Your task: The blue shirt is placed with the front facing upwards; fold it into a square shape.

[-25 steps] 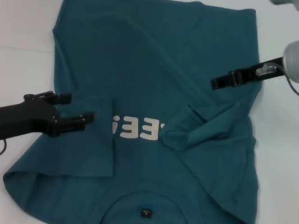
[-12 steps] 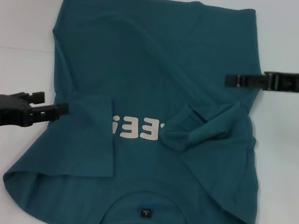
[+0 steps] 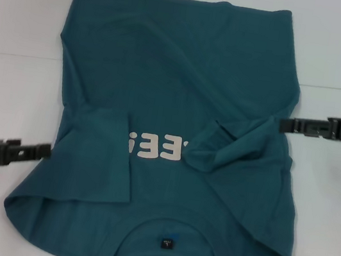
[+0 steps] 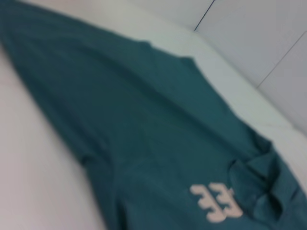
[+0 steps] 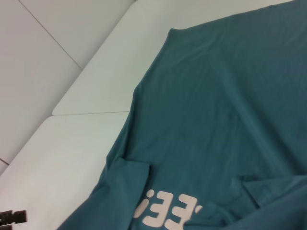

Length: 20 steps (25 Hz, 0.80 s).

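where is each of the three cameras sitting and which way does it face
Head view: on the robot's head, looking forward and down at the blue shirt on the white table; left gripper and right gripper reach in from the sides.
Left wrist view: on the left arm, looking across the shirt; none of the robot shows.
Right wrist view: on the right arm, looking across the shirt; the left gripper's tip shows at the edge.
Shared: all three show the shirt's white letters.

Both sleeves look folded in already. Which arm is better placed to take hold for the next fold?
Probably the right. The right gripper tips reach the blue shirt edge beside the folded sleeve, while the left gripper sits just off the cloth over bare table.
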Available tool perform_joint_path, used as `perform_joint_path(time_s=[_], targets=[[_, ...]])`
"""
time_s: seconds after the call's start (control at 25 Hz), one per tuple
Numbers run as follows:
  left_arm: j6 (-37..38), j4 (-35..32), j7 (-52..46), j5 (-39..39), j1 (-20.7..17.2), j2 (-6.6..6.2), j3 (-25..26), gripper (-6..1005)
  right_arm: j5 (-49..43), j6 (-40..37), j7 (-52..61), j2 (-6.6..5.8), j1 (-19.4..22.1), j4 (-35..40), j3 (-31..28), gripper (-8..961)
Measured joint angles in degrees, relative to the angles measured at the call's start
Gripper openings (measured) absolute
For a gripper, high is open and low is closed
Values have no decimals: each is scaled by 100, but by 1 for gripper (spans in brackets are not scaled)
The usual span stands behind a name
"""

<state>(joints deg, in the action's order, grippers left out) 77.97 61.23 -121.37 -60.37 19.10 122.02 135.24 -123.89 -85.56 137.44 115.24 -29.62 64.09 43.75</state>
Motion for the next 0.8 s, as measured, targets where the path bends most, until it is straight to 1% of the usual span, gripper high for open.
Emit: perform_joint_path(time_s=[0.16, 0.28, 0.4, 0.48, 0.6, 0.68, 0.8], targets=[[393, 744, -668, 564, -193, 189, -3, 895, -3, -38, -277, -4, 108, 0, -216, 938], [491, 745, -823, 718, -213, 196, -16, 898, 11, -38, -507, 20, 167, -7, -450, 938], [491, 699, -858, 776, -247, 201, -114, 898, 12, -5, -718, 12, 189, -67, -701, 930], [407, 694, -760, 794, -287, 207, -309, 897, 5, 33, -839, -8, 192, -145, -842, 924], [156, 711, -700, 968, -312, 208, -614, 897, -4, 47, -958, -71, 161, -304, -934, 923], [-27, 726, -731, 1068, -302, 208, -670, 896, -8, 57, -999, -106, 140, -377, -945, 922], [-253, 700, -719, 1106, -273, 208, -675, 896, -9, 74, -1000, -117, 140, -379, -948, 923]])
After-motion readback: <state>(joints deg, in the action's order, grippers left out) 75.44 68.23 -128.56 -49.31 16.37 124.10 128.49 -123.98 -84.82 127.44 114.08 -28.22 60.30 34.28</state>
